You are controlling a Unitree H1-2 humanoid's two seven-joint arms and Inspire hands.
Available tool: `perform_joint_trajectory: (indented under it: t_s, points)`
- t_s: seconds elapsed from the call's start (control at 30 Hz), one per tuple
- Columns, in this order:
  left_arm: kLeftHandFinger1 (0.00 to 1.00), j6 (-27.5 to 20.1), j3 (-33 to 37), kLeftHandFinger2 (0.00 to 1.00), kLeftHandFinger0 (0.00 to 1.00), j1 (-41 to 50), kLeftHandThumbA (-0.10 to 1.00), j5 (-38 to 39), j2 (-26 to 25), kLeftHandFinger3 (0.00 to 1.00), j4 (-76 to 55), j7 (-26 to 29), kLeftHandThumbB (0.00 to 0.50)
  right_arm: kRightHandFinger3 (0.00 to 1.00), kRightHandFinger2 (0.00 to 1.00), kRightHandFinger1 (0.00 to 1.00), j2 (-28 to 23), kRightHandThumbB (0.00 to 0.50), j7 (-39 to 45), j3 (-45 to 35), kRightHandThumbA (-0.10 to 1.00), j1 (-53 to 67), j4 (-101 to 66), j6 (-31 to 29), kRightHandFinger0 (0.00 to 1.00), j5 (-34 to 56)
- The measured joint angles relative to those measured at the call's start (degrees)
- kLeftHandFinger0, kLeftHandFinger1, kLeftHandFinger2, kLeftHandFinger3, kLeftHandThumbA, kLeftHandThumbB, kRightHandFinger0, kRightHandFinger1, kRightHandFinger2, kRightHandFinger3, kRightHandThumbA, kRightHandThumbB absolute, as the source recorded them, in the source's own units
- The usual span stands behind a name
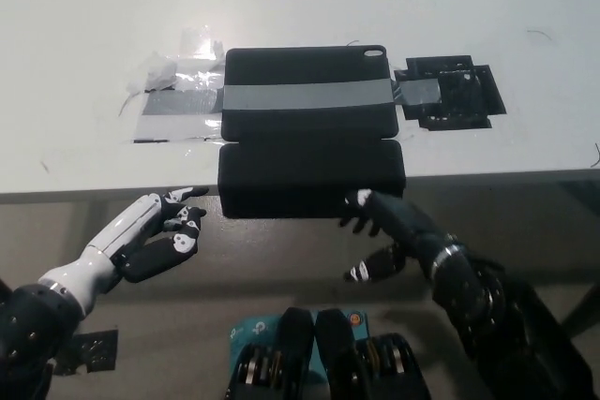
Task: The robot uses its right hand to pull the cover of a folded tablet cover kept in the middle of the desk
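1 head view, steeply downward from above onto the near edge of the white desk (84, 7).
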State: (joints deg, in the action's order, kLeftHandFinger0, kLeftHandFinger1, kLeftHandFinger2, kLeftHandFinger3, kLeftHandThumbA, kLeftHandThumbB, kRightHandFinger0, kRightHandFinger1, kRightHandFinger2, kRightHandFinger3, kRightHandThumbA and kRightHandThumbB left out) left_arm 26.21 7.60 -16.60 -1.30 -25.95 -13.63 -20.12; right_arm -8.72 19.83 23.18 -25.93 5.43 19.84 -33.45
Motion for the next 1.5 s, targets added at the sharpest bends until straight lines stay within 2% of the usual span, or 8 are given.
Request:
perform_joint_trajectory:
  t_s: [0.33, 0.43, 0.57, 0.67, 0.8, 1.03, 1.23, 1.5]
  points:
    - [0.86, 0.02, 0.02, 0.99, 0.82, 0.05, 1.00, -0.07, -0.01, 1.00, 0.34, -0.04, 0.109, 0.53, 0.44, 0.33, 0.67, 0.239, 0.04, -3.75, 1.00, 8.64, -12.80, 0.37, 0.27, 3.36]
    - [0.85, 0.02, 0.05, 0.99, 0.81, 0.09, 1.00, -0.07, -0.01, 1.00, 0.41, -0.05, 0.115, 0.72, 0.67, 0.55, 0.02, 0.165, 0.31, -5.17, 1.00, 10.26, -15.46, 0.52, 0.55, 4.47]
    - [0.85, 0.02, 0.06, 0.98, 0.81, 0.21, 1.00, -0.09, -0.02, 1.00, 0.69, -0.05, 0.129, 0.77, 0.68, 0.61, -2.69, 0.110, 1.25, -10.47, 0.88, 10.15, -20.01, 1.64, 0.67, 7.40]
    - [0.85, 0.01, 0.08, 0.98, 0.81, 0.43, 1.00, -0.08, -0.02, 1.00, 0.86, -0.05, 0.142, 0.91, 0.75, 0.67, -4.68, 0.129, 1.46, -15.31, 0.84, 9.37, -20.84, 1.66, 0.66, 10.47]
    - [0.85, 0.01, 0.13, 0.98, 0.81, 1.00, 1.00, -0.12, -0.02, 1.00, 0.93, -0.05, 0.138, 1.00, 1.00, 1.00, -6.24, 0.192, 1.27, -22.51, 1.00, 8.90, -19.71, 1.08, 1.00, 15.18]
    - [0.84, 0.00, 0.11, 0.98, 0.81, 2.32, 1.00, -0.10, -0.02, 1.00, 0.93, -0.05, 0.143, 1.00, 1.00, 1.00, -6.29, 0.069, 0.59, -28.97, 1.00, 9.98, -14.83, 0.70, 0.94, 20.48]
    - [0.83, 0.01, 0.11, 0.97, 0.80, 2.52, 1.00, -0.10, -0.02, 1.00, 0.93, -0.05, 0.153, 1.00, 1.00, 0.98, -5.67, 0.167, 0.32, -28.73, 1.00, 10.47, -11.72, 0.22, 0.92, 22.29]
    - [0.86, 0.01, 0.11, 1.00, 0.82, 2.55, 1.00, -0.11, -0.02, 1.00, 0.91, -0.05, 0.146, 1.00, 1.00, 0.97, -5.82, 0.130, -0.08, -27.36, 1.00, 10.54, -11.74, -0.54, 0.92, 22.69]
